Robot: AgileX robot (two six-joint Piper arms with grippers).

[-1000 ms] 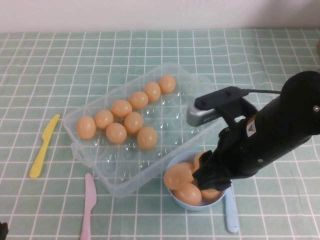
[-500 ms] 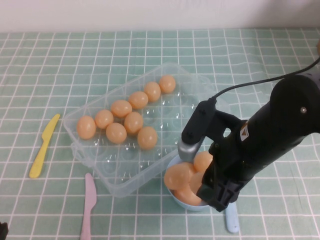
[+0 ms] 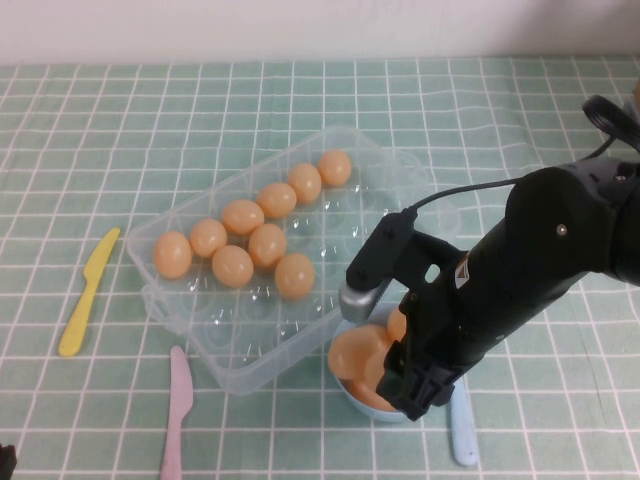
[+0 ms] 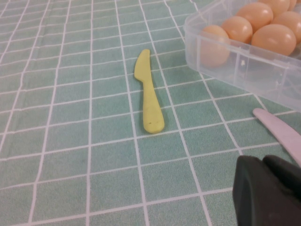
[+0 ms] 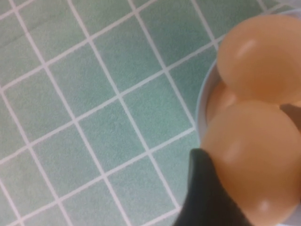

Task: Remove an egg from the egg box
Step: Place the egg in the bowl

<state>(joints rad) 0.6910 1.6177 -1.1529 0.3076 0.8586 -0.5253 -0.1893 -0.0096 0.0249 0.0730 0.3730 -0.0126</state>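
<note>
The clear plastic egg box [image 3: 205, 335] lies at the table's middle and holds several orange-tan eggs [image 3: 266, 243] in its far rows. My right gripper [image 3: 398, 352] reaches down into a small light-blue bowl [image 3: 352, 393] just in front of the box's right end. In the right wrist view one black finger [image 5: 207, 197] presses against a large egg [image 5: 256, 160] that sits over other eggs in the bowl [image 5: 200, 110]; the other finger is out of frame. My left gripper [image 4: 270, 188] is shut and empty, above the cloth at the table's front left corner.
A yellow plastic knife [image 3: 88, 290] lies left of the box and shows in the left wrist view [image 4: 148, 94]. A pink knife [image 3: 177, 410] lies in front of the box. A light-blue knife [image 3: 462, 432] lies right of the bowl, partly under my right arm.
My right arm has swung leftward and lower over the bowl, covering more of it. The eggs in the box and the left arm have not moved.
</note>
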